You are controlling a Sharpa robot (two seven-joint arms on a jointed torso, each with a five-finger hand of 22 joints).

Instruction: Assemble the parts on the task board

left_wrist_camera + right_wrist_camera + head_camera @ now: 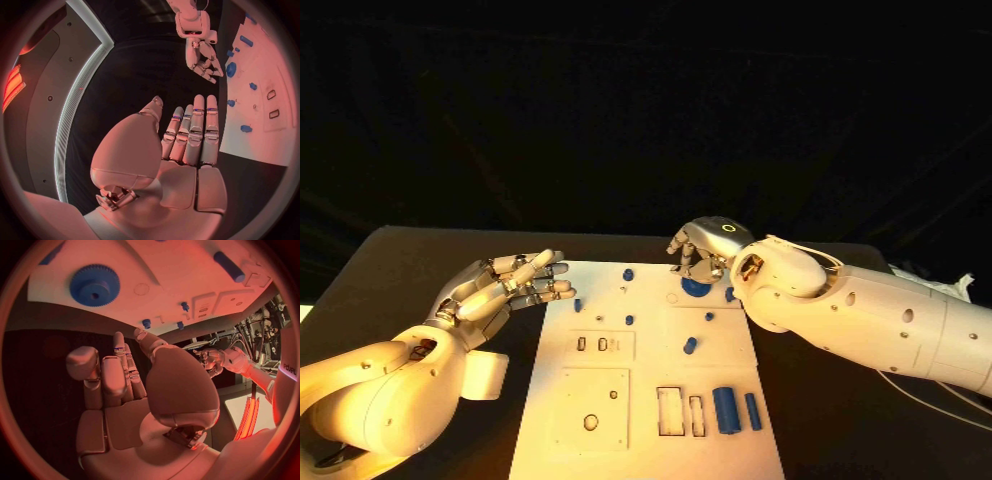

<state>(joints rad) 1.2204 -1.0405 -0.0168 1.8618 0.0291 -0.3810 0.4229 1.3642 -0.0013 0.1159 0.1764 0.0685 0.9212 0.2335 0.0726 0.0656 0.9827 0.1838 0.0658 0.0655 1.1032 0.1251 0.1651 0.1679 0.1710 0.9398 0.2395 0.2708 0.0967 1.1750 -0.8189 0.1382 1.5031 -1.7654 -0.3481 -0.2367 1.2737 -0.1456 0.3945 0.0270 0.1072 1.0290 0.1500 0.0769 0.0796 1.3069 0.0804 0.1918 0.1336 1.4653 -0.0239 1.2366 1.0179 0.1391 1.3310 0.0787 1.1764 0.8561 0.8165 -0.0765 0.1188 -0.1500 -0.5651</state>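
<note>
Both hands hold nothing. Left hand (512,283) hovers at the left edge of the board (646,395), fingers straight and close together, palm showing. Right hand (704,248) hangs over the far edge of the board with fingers curled down, just behind the blue gear (695,287); nothing sits between its fingers. Small pegs (629,320) stand scattered on the far half of the board. Two blue cylinders (727,410) lie near the slots at the near right. Under the board is a black table (401,260), and the room behind is dark.
</note>
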